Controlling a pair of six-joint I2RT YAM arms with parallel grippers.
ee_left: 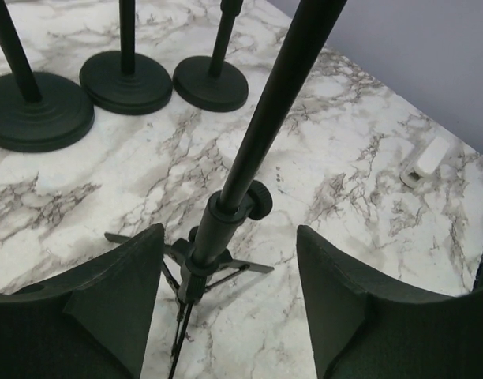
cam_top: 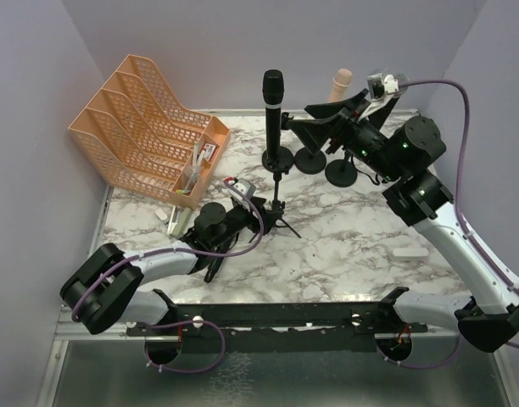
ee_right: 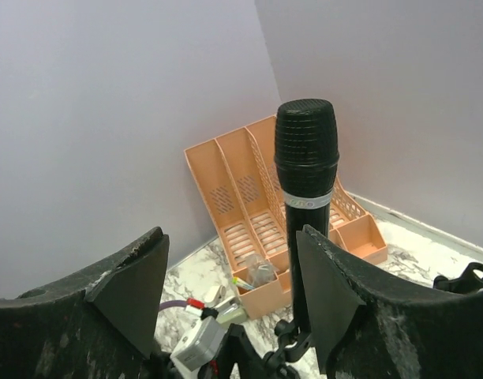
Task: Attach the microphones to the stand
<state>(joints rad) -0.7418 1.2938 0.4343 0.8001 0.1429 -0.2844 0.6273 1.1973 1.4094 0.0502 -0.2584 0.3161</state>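
Note:
A black microphone [cam_top: 272, 91] stands upright in the clip of a slim tripod stand [cam_top: 277, 203]. In the right wrist view the microphone [ee_right: 306, 170] rises just behind the right finger. My right gripper [cam_top: 304, 119] is open and empty, level with the microphone and just right of it. A pale pink microphone [cam_top: 340, 82] pokes up behind that arm. My left gripper [cam_top: 256, 212] is open and held above the table, its jaws either side of the tripod's lower pole [ee_left: 226, 207] without touching it. The other microphones are out of view.
Three round-base stands [cam_top: 278, 158] [cam_top: 310, 159] [cam_top: 341, 174] stand behind the tripod; their bases show in the left wrist view [ee_left: 127, 80]. An orange file organiser [cam_top: 149, 127] sits at the back left. A small white block [cam_top: 410, 252] lies at the right.

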